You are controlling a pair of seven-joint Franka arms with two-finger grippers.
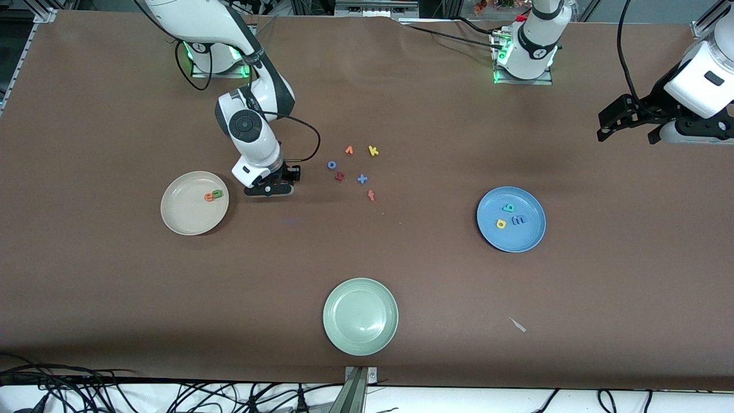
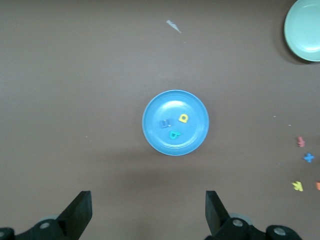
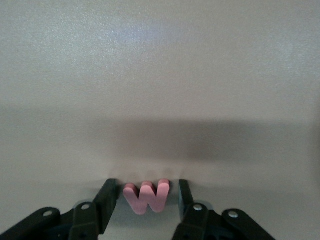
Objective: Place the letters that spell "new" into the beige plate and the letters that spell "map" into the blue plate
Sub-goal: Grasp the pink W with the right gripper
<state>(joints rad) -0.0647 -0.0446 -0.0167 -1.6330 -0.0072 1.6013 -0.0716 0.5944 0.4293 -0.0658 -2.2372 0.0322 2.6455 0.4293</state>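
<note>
My right gripper (image 1: pixel 269 189) (image 3: pixel 146 186) is down at the table beside the beige plate (image 1: pixel 172 212). Its fingers (image 3: pixel 111 192) stand on either side of the red-pink w (image 3: pixel 146 197), which lies flat, with narrow gaps left on both sides. The beige plate holds the orange e (image 1: pixel 209 197) and the green n (image 1: pixel 217 194). In the blue plate (image 1: pixel 516 238) (image 2: pixel 165 142) lie the blue m (image 1: pixel 518 219) (image 2: pixel 165 123), yellow a (image 1: pixel 501 223) (image 2: pixel 183 118) and teal p (image 1: pixel 508 207) (image 2: pixel 174 134). My left gripper (image 1: pixel 625 135) (image 2: pixel 149 210) waits open and empty, high over the left arm's end of the table.
Loose letters lie mid-table: blue o (image 1: pixel 332 165), orange v (image 1: pixel 349 150), yellow k (image 1: pixel 373 151), a dark-red letter (image 1: pixel 340 176), blue x (image 1: pixel 362 179) and a red one (image 1: pixel 371 195). A pale green plate (image 1: pixel 360 338) sits near the front edge, a white scrap (image 1: pixel 518 324) beside it.
</note>
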